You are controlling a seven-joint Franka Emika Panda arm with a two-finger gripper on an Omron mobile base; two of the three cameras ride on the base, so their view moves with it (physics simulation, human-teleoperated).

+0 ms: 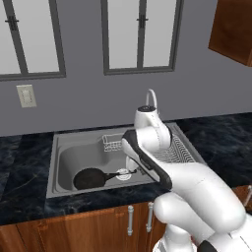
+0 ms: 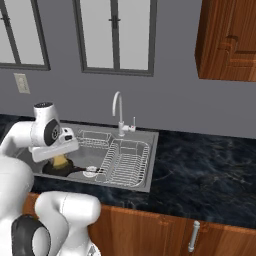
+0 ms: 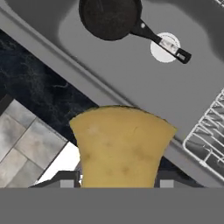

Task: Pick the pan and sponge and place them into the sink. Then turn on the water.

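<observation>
The pan (image 1: 90,178) lies flat on the floor of the sink (image 1: 66,147), its handle reaching toward the round white drain (image 3: 164,47). The end effector (image 3: 118,183) is clamped on the sponge (image 3: 121,146), which sits between the two fingers and hangs above the front rim of the basin, over the line where the dark tabletop (image 3: 41,89) meets the steel.

Hazards from this position:

1. Early release. The sponge appears to sit over the rim rather than well inside the basin. Letting go here could leave it on the tabletop or on the floor below.
2. Soft grip. The sponge is compressible and could slip or twist out during travel.
3. Landing place. A drop over the drain could cover it; a drop to the right could lodge the sponge in the wire rack (image 2: 122,162).
4. Faucet (image 2: 118,112). It stands at the back of the sink, so the later reach must pass over the basin contents.
</observation>
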